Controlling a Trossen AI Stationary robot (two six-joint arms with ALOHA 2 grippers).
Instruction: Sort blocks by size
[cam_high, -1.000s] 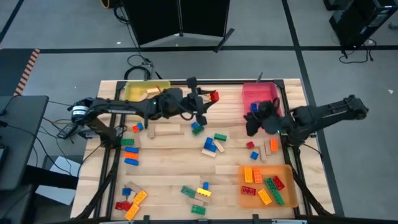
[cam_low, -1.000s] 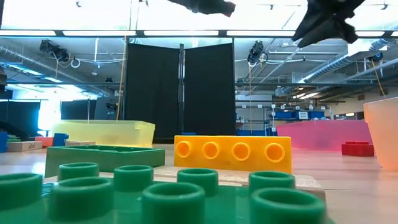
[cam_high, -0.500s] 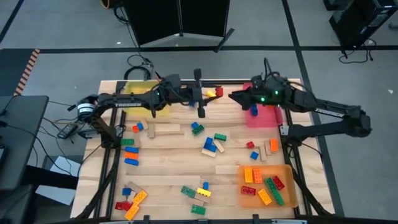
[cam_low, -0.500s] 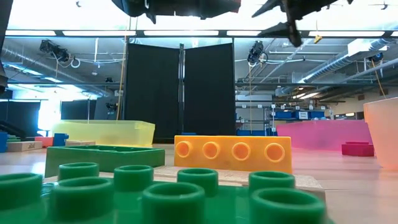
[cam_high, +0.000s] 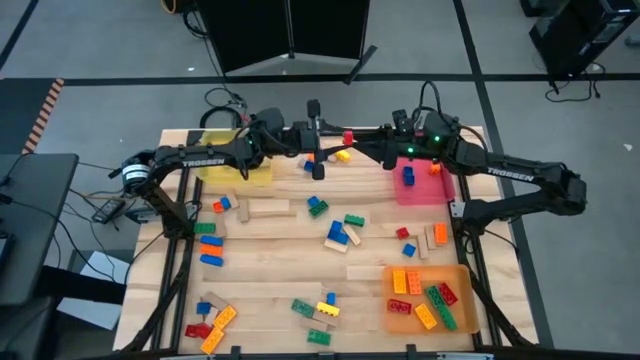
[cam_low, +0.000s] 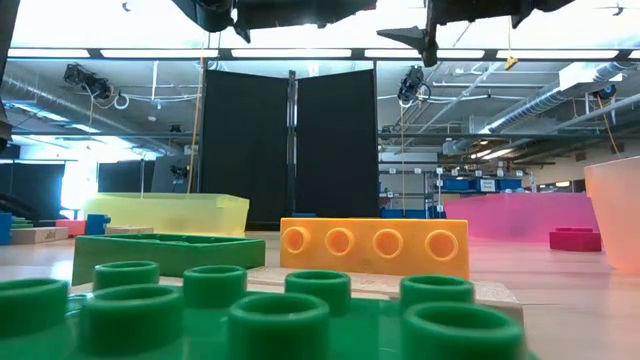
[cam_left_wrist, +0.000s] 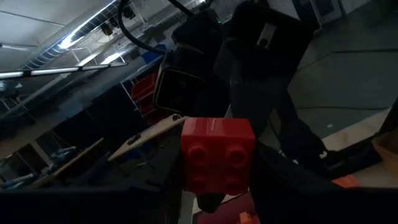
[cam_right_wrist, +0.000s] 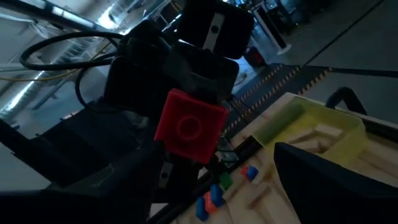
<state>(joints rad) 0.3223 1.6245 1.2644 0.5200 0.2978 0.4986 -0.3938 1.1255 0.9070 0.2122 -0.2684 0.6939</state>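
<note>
handoff in the air, and i don't trust it

while my left gripper holds the red block up over the far edge of the surface, its jaws closed on it, my right gripper sits just beside it with jaws spread and empty. if the left lets go before the right closes, i reckon the block falls among the loose blocks or off the back edge. a skewed meeting could also knock it loose. the block itself is small, square and glossy red, with four studs in the left wrist view, near the pink tray.
</note>
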